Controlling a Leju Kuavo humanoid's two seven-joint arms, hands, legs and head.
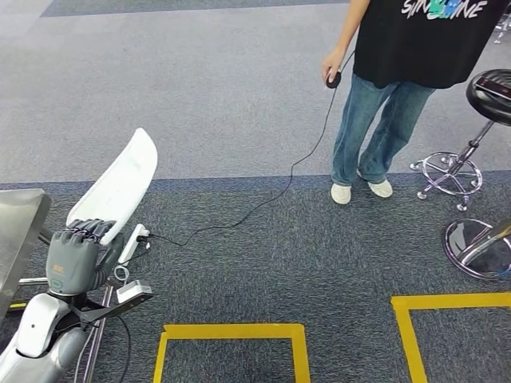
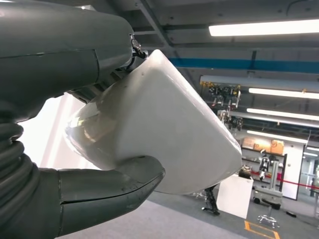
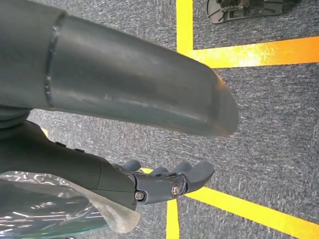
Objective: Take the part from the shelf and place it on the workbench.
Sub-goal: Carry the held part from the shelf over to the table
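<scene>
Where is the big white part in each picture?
Head view: white part at lower left, held up by the left hand.
Left wrist view: white part across the middle.
Right wrist view: not in it.
Shared landmark: the left hand gripping it.

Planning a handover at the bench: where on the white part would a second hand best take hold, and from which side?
Judging by its pose, take the free upper end of the white part, coming from above and beyond it. The part is long and slightly curved, tilted up and away from the robot; the left hand already grips its lower end, so the rounded far end stands clear.
</scene>
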